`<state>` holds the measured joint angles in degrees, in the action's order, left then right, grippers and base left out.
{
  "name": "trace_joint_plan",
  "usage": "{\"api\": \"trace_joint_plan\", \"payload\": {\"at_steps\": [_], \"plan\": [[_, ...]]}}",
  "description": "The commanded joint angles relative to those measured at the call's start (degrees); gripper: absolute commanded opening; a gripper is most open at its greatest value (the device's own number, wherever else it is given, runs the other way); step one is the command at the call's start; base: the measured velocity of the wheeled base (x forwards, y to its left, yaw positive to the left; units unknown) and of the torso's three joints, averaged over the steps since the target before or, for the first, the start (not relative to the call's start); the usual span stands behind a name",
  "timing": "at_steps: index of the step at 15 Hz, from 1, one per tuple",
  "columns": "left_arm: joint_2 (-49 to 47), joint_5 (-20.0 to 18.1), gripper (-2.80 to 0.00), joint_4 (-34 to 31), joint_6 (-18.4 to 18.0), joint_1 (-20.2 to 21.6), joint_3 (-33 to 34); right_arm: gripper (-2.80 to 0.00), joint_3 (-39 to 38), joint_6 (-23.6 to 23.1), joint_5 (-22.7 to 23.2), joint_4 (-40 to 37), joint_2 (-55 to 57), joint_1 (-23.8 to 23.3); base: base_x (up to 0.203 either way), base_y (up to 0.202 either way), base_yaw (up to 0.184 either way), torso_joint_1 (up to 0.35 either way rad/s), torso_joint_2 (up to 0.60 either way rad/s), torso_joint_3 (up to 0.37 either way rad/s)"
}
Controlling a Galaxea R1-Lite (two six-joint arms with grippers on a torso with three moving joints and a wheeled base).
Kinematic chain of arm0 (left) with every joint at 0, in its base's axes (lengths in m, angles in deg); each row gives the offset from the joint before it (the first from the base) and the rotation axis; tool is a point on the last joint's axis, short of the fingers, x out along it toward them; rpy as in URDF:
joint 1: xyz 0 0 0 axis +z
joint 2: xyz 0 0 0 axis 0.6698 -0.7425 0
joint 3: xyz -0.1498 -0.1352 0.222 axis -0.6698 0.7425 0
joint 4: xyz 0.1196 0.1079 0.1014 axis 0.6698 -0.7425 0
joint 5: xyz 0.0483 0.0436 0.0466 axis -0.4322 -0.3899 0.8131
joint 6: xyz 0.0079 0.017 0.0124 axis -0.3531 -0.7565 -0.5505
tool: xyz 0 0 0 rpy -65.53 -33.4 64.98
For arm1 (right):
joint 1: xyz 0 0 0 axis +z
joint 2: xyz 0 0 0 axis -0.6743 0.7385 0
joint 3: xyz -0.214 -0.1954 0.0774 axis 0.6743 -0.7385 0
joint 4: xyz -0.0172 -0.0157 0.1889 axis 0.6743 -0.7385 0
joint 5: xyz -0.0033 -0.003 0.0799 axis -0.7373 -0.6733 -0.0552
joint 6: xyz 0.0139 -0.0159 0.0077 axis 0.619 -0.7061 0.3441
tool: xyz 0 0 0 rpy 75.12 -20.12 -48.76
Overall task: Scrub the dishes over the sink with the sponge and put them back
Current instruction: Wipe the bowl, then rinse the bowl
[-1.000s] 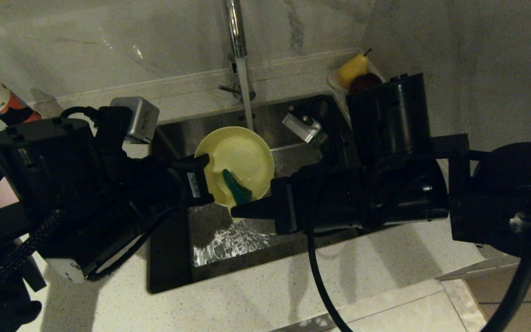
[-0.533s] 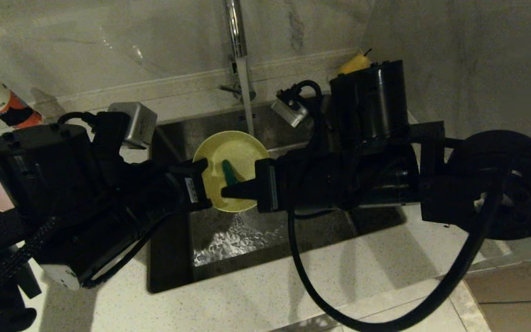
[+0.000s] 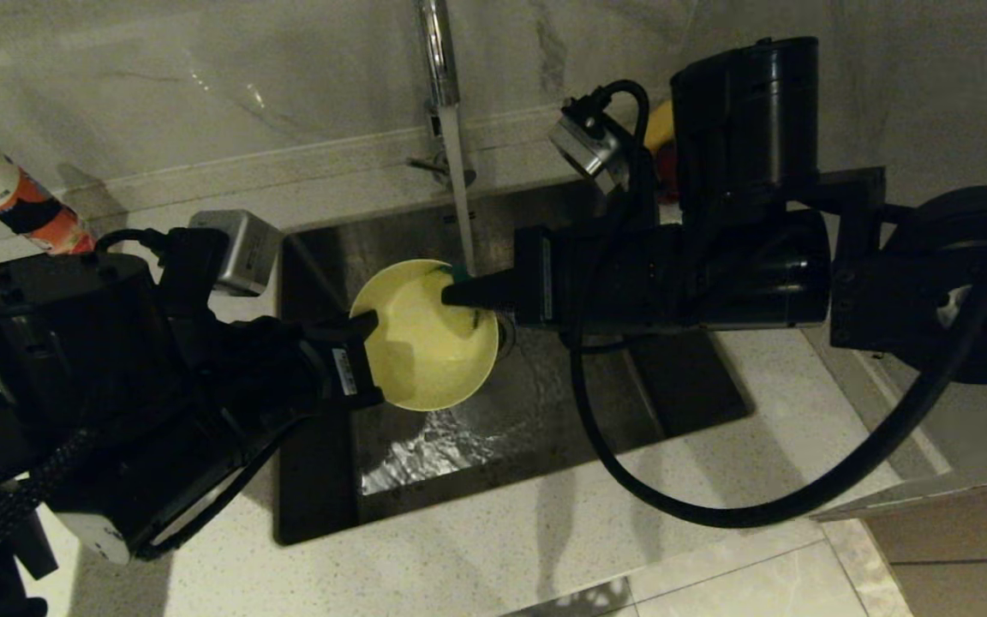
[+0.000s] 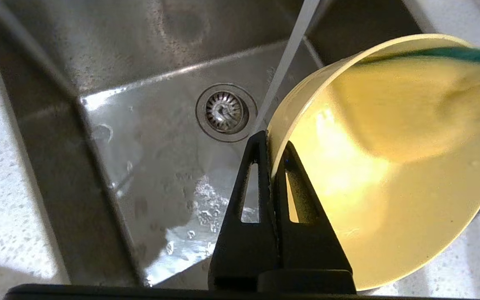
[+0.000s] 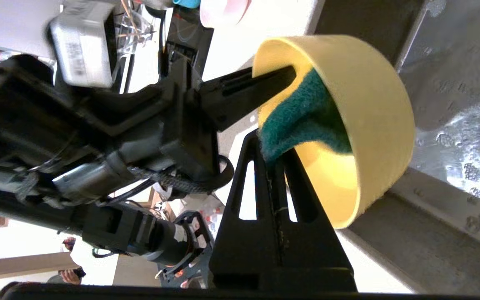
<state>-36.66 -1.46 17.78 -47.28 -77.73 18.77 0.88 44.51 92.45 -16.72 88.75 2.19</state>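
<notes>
Scrubbing the yellow bowl over the sink

The left gripper (image 4: 272, 146) pinches the rim of the yellow bowl (image 3: 425, 338) and holds it tipped on its side over the sink (image 3: 673, 390), near the left side. The right gripper (image 5: 274, 156) reaches in level from the right side, clamped on the sponge (image 5: 302, 118), which presses on the bowl's inside. Water (image 3: 459, 206) runs beside them. This bowl looks mid-wash. A pink bowl (image 5: 223, 10) waits on the worktop; whether it has been washed cannot be told.

Your head camera looks down on the sink (image 3: 545, 411); both wrist cameras sit close, sharing the yellow bowl (image 3: 425, 343).
</notes>
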Motion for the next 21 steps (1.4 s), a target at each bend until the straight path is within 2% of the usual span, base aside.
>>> {"api": "trace_joint_plan", "payload": {"at_steps": [1, 5, 8, 11, 13, 15, 17, 21], "plan": [[-0.07, 0.06, -2.80, 0.26, 0.04, 1.27, -0.24, -2.80, -2.12, 0.14, 0.16, -0.27, -2.43, 0.17, 0.000, 0.000, 0.000, 0.000, 0.00, 0.000], [0.16, 0.15, -2.80, 0.24, 0.04, 2.46, -1.13, -2.80, -7.98, 0.19, 0.16, -0.25, -5.83, 0.67, 0.000, 0.000, 0.000, 0.000, 0.00, 0.000], [-0.90, 0.07, -2.80, -0.31, 0.47, 5.43, -1.78, -2.80, -11.48, 0.20, 0.16, 0.01, -9.29, 0.79, 0.000, 0.000, 0.000, 0.000, 0.00, 0.000], [-5.43, 0.13, -2.80, -0.81, 4.55, 8.97, -3.58, -2.80, -12.86, 0.37, 0.16, 0.14, -12.91, 0.82, 0.000, 0.000, 0.000, 0.000, 0.00, 0.000], [-7.22, 0.02, -2.80, -2.88, 7.41, 9.82, -6.05, -2.80, -12.94, 0.46, 0.16, -0.17, -15.15, 0.41, 0.000, 0.000, 0.000, 0.000, 0.00, 0.000], [-8.56, -0.17, -2.80, -8.17, 9.74, 9.84, -9.70, -2.80, -13.71, 0.46, 0.16, -0.44, -17.47, -0.08, 0.000, 0.000, 0.000, 0.000, 0.00, 0.000], [-10.27, -0.30, -2.80, -16.68, 14.13, 9.87, -15.89, -2.80, -17.48, 0.21, 0.21, -0.13, -19.96, -1.23, 0.000, 0.000, 0.000, 0.000, 0.00, 0.000], [-16.86, -1.07, -2.80, -35.05, 24.62, 9.87, -33.44, -2.80, -24.13, -0.28, 0.77, 0.36, -25.43, -3.51, 0.000, 0.000, 0.000, 0.000, 0.00, 0.000]]}}
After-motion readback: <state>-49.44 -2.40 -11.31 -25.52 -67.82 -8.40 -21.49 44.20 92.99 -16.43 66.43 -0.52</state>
